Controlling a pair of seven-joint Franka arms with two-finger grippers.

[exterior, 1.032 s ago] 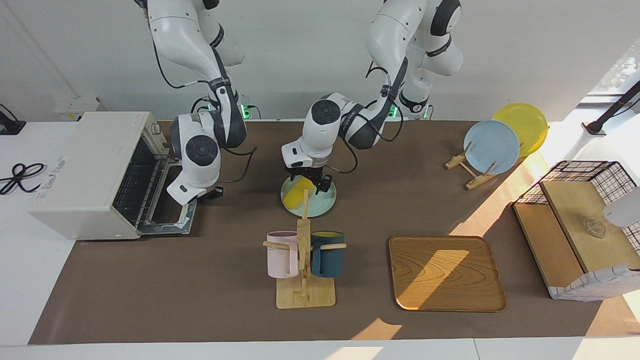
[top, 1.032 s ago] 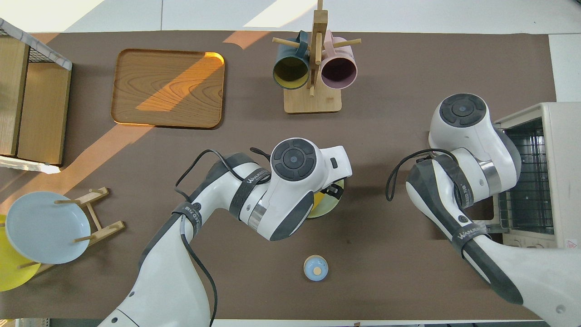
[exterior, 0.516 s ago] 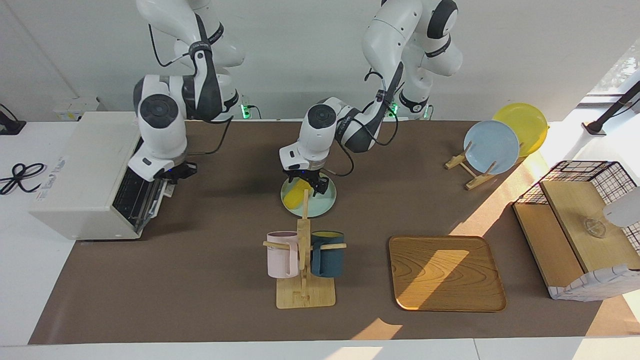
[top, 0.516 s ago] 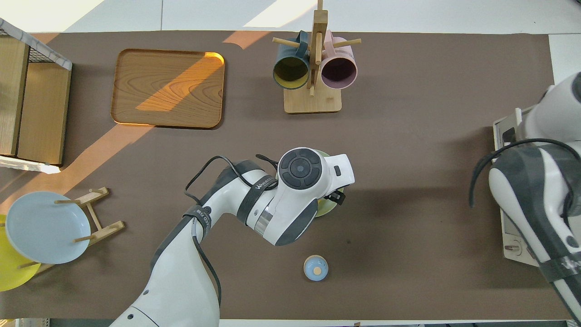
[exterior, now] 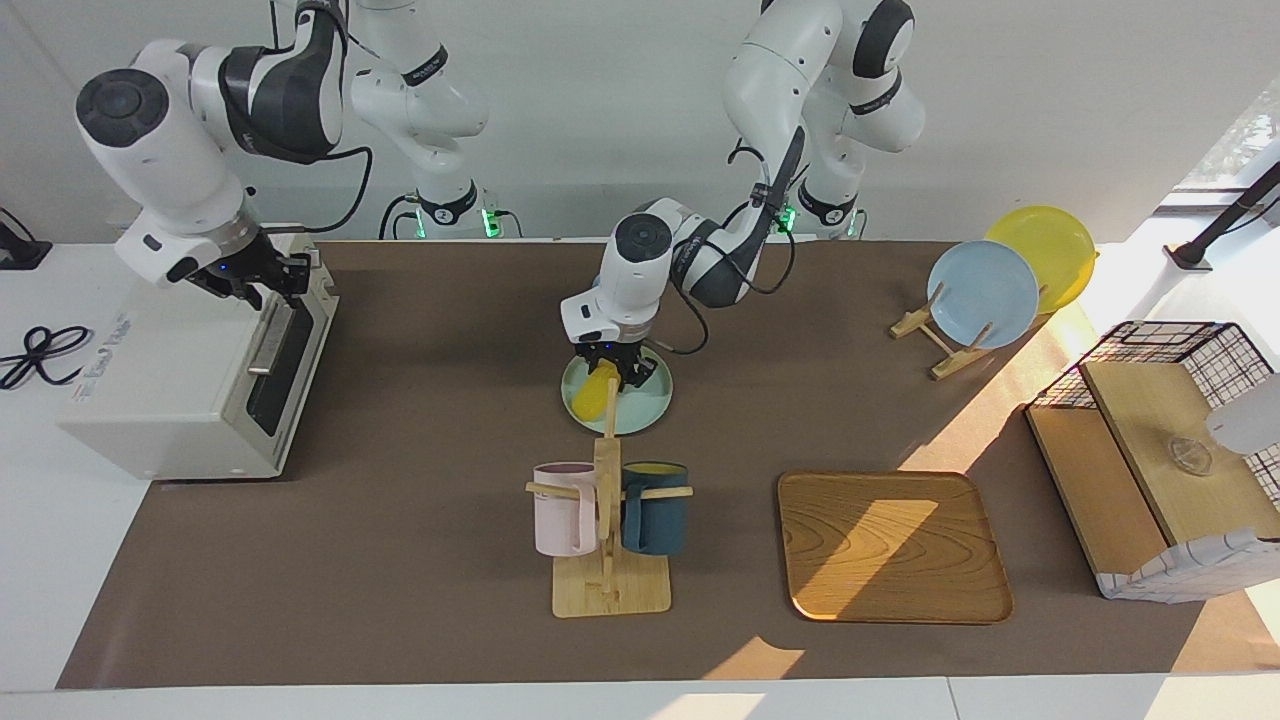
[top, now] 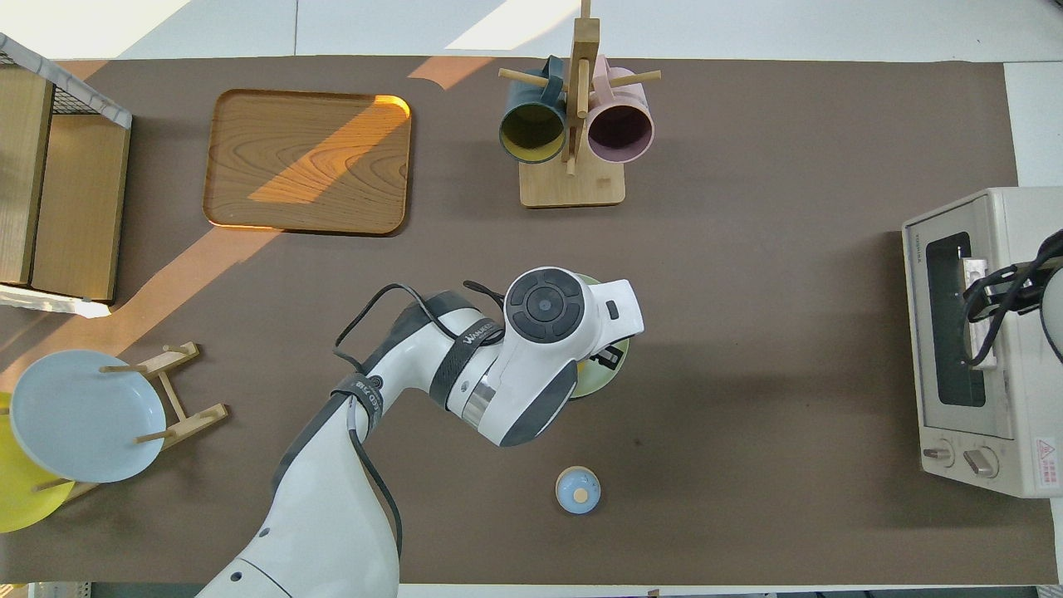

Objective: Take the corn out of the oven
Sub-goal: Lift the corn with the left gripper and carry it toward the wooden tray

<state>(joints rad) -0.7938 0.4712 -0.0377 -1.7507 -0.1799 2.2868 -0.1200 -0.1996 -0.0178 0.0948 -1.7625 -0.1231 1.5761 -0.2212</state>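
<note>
Lying on a pale green plate (exterior: 648,405) mid-table, the corn (exterior: 592,395) is a smooth, bright yellow, tapered cob, well apart from the oven (exterior: 190,365). The left gripper (exterior: 612,372) is down over the plate with its dark fingers either side of the cob's thicker end; whether they clamp it or just straddle it I cannot tell. In the overhead view the arm's wrist hides nearly all of the plate (top: 610,370).

The oven stands at the right arm's end of the table, a white box with its dark glass door (top: 955,320) shut and two knobs beside the door. The right gripper (exterior: 262,280) is at the door's top edge by the silver handle (exterior: 268,340), fingers apart.

A bamboo mug rack (exterior: 608,560) stands farther from the robots than the plate, holding a pink mug (exterior: 563,510) and a dark blue mug (exterior: 655,510) with a yellow inside, both hung sideways. Beside it, toward the left arm's end, lies a rounded square wooden tray (exterior: 890,548), bare. A wooden plate stand (exterior: 940,340) holds a blue plate (exterior: 982,293) and a yellow plate (exterior: 1045,250) on edge. A wire-and-wood basket (exterior: 1160,450) sits at the table's end. A small round blue lid (top: 577,489) with a wooden knob lies nearer the robots than the green plate.
</note>
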